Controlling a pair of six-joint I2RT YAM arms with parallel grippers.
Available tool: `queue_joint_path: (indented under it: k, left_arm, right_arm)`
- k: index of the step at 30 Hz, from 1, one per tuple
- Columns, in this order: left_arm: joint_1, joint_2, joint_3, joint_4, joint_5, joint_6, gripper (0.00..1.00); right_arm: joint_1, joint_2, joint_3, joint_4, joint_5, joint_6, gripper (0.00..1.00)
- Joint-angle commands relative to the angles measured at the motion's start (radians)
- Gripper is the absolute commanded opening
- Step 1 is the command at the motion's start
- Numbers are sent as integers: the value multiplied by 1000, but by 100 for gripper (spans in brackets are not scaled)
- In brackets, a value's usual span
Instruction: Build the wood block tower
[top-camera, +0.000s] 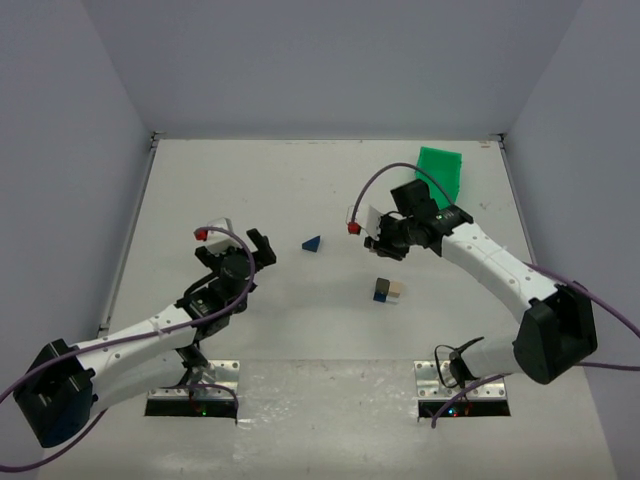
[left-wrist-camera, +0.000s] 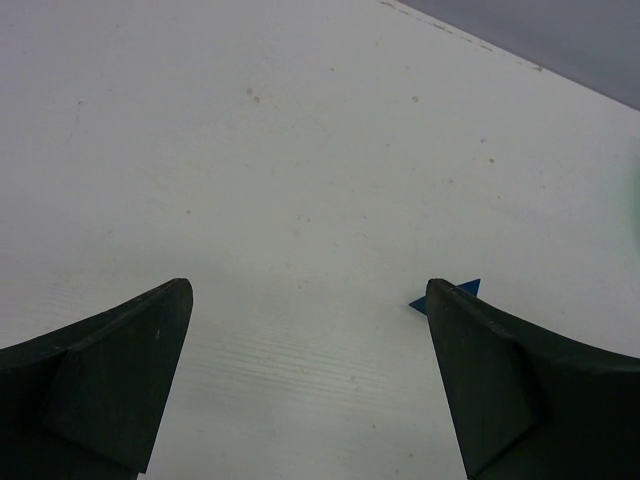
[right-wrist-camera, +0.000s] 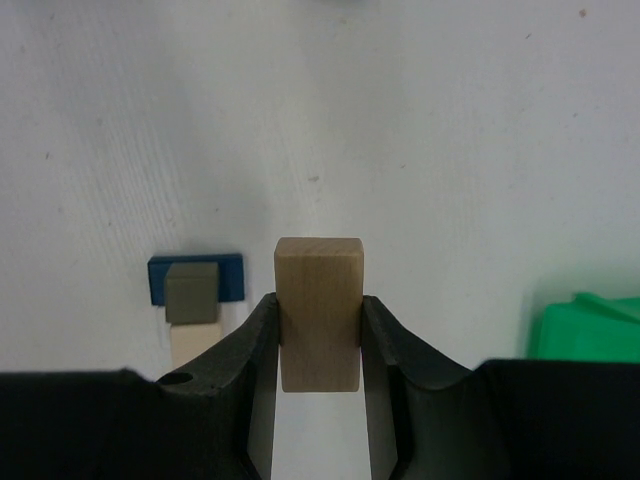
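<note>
The right fingers (right-wrist-camera: 258, 340) were clamped on a tan block (right-wrist-camera: 318, 290), gripping its upper half so the bottom poked out clear of the pads. My guess is that left room to set it down without the fingers bumping whatever's underneath. The block sat upright and square in the grip, not tilted, which matters with pieces this tiny.

Down on the desk (top-camera: 300, 180), the tower (top-camera: 388, 290) was only a low cluster so far: a dark blue piece, a dark grey one and a pale one bunched together, right of the desk's middle and closer to the near edge. The held block hung above the desk and apart from that cluster, not over it yet as far as I could tell.

The left fingers (left-wrist-camera: 120, 350) were spread wide with nothing between them, pointed toward the blue wedge (left-wrist-camera: 445, 297) lying alone near the desk's centre. Looked like that arm was parked ready for the cap piece.

The green bin (top-camera: 440, 170) sat at the far right corner, out of the way.
</note>
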Motion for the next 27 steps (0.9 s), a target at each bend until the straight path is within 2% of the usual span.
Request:
queue_joint_path:
  k: [1,6,11,27]
  left_arm:
    - [9,19,29,44,-36,15,100]
    - [9,30,28,71,-14,28,100]
    - [9,39,40,55,2,39,100]
    - [9,122,70,27,6,40,100]
  right_arm:
    - [-16,-76,-93,-31,-27,-31,8]
    - [-18,-101,-160,-51,-110,-4,9]
    - [-18,-91,-207,6,-70,7,11]
    - [-24,-34,-222,9,-100,8,15]
